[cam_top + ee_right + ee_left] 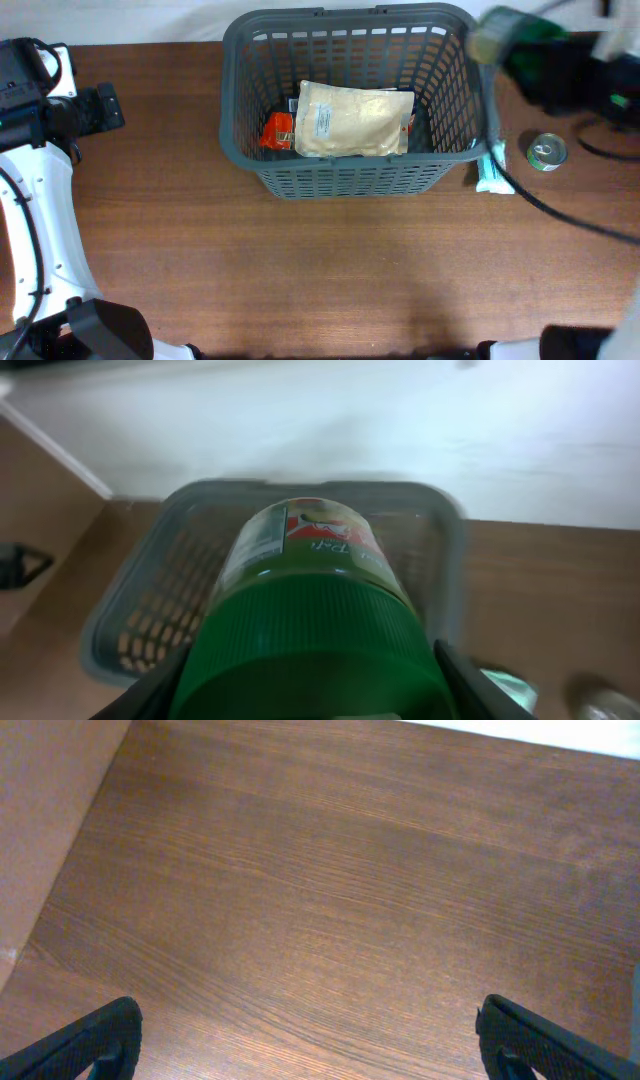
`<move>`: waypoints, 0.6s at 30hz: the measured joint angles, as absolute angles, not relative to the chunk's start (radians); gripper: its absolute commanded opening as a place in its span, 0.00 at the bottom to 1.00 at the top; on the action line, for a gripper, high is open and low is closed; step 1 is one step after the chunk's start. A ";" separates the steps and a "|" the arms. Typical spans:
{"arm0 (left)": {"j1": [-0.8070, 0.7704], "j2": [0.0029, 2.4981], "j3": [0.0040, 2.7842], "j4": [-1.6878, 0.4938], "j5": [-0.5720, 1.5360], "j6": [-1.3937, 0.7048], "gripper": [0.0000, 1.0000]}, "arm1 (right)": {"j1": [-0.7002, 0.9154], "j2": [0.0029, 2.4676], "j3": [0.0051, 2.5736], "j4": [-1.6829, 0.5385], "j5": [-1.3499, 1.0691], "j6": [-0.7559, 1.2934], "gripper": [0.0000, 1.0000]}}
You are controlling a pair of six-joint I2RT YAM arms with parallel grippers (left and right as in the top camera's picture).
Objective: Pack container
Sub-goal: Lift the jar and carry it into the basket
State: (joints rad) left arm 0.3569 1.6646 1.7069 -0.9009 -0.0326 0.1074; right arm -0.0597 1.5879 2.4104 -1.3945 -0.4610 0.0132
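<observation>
1. the container [350, 180] sits at the middle of the surface's [300, 270] far edge, its long axis running left to right. a beige pouch [353, 118] lies flat inside.
2. the right hand [315, 700] is clamped on a green-lidded jar [310, 560], raised at the container's far right corner and blurred overhead.
3. the container's open space lies to the left of the jar and lower, so the right arm is much the nearer.
4. the left hand [305, 1045] hangs wide and empty near the surface's left edge, well apart.
</observation>
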 measured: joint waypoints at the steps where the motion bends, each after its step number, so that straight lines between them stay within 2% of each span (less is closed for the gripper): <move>1: 0.357 1.665 1.707 -0.901 -0.033 0.107 0.99 | -0.031 1.610 2.410 -1.389 -0.451 0.008 0.06; 6: 0.357 1.665 1.707 -0.901 -0.033 0.107 0.99 | 0.069 1.763 2.410 -1.375 -0.379 -0.005 0.06; 18: 0.357 1.665 1.707 -0.901 -0.033 0.107 0.99 | 0.194 2.111 2.403 -1.345 -0.315 0.003 0.07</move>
